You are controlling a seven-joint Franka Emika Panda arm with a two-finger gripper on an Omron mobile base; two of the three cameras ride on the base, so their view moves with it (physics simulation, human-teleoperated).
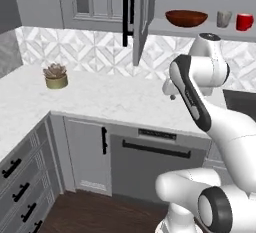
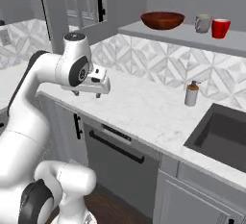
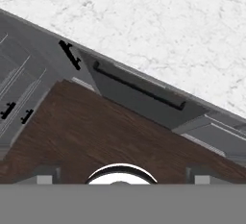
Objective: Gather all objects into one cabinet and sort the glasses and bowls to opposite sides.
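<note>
On the long grey shelf board (image 1: 165, 27) of the wall cabinet stand a wide dark-brown wooden bowl (image 1: 186, 18) (image 2: 162, 19), a grey cup (image 1: 224, 19) (image 2: 202, 23) and a red mug (image 1: 244, 22) (image 2: 220, 28), in that order from left to right. The cabinet's tall grey door (image 1: 142, 19) hangs open to the left, its black bar handle (image 1: 126, 12) facing out. My gripper (image 1: 172, 94) (image 2: 86, 94) (image 3: 122, 175) hovers over the counter's front edge, pointing down, open and holding nothing. It is well below and left of the shelf. The blue vessel is out of view.
The white marble counter (image 1: 100, 99) carries a potted succulent (image 1: 55, 75) at the left and a soap dispenser (image 2: 192, 93) near the sink (image 2: 221, 134). Below are a dishwasher (image 1: 152, 162) (image 3: 139, 91), grey base drawers (image 1: 22, 177) and a dark wood floor (image 3: 96, 141).
</note>
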